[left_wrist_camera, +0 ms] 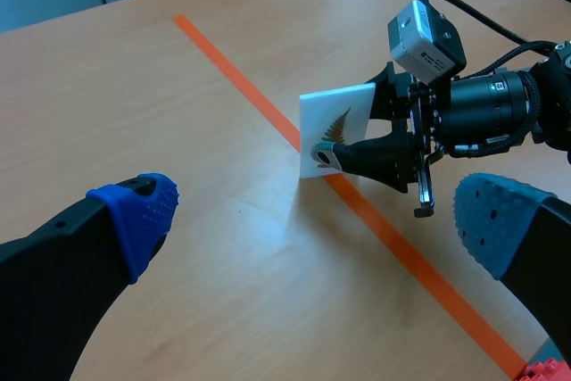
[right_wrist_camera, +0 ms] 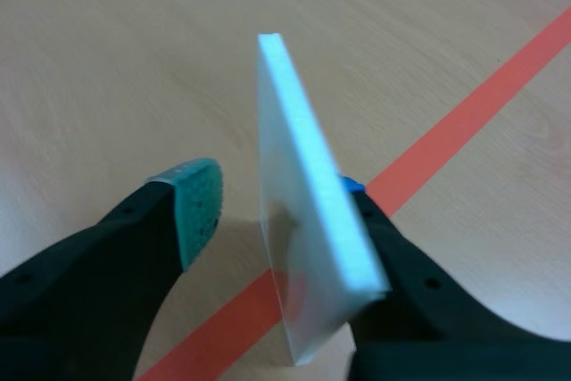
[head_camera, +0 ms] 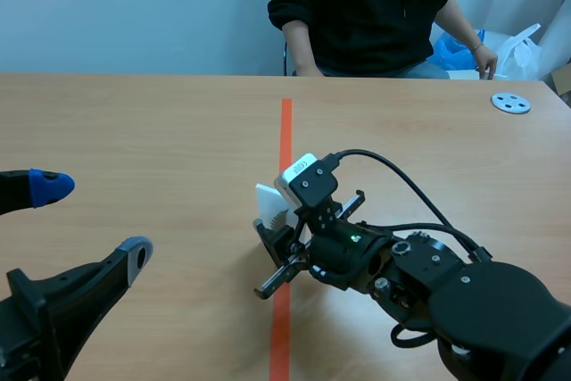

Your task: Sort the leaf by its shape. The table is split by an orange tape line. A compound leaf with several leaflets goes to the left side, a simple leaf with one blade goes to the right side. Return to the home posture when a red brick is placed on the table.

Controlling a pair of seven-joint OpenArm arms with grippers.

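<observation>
A white card [left_wrist_camera: 332,127] printed with a feathery leaf of several leaflets stands on edge over the orange tape line [head_camera: 285,131], near the table's middle. My right gripper [head_camera: 278,256] straddles it. In the right wrist view the card [right_wrist_camera: 303,220] leans against one finger, while the green pad [right_wrist_camera: 201,207] of the other stands apart from its face, so the gripper [right_wrist_camera: 277,202] is open. My left gripper [left_wrist_camera: 317,220] hangs open and holds nothing, low at the left [head_camera: 94,220], pointing at the card. A small red studded piece [left_wrist_camera: 546,370] shows beside its finger.
A person in a black top [head_camera: 361,6] sits across the table, one hand [head_camera: 486,60] by its far right edge. A grey disc [head_camera: 510,103] lies at the back right. Plastic bags [head_camera: 526,46] are behind the table.
</observation>
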